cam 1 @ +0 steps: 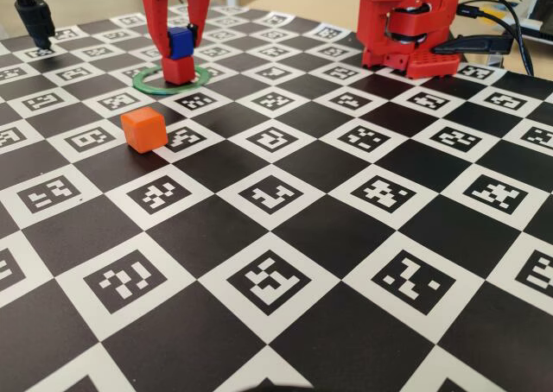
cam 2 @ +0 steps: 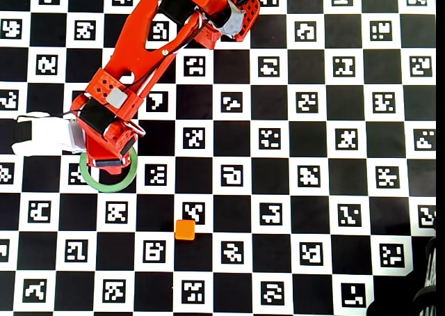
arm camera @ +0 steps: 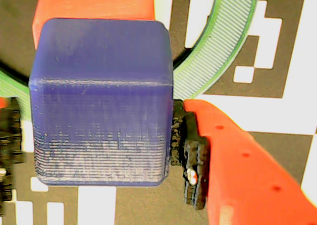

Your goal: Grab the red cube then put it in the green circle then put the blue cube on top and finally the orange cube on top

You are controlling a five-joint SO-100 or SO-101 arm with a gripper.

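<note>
In the fixed view the red cube [cam 1: 179, 71] stands inside the green circle [cam 1: 143, 85] at the back left, and the blue cube [cam 1: 180, 41] rests on top of it. My red gripper [cam 1: 178, 47] comes down from above, slightly open around the blue cube. The wrist view is filled by the blue cube [arm camera: 101, 101] between the black pads [arm camera: 190, 155], with the red cube [arm camera: 94, 7] showing under it and an arc of the green circle [arm camera: 218, 56] beside it. The orange cube [cam 1: 143, 129] lies alone in front of the ring. From overhead the arm hides both stacked cubes; the green circle [cam 2: 104, 186] and orange cube [cam 2: 185, 230] show.
The arm's red base [cam 1: 406, 29] stands at the back right with black cables trailing off to the right. A black stand [cam 1: 34, 16] rises at the back left corner. The checkered marker board [cam 1: 276, 280] covers the table.
</note>
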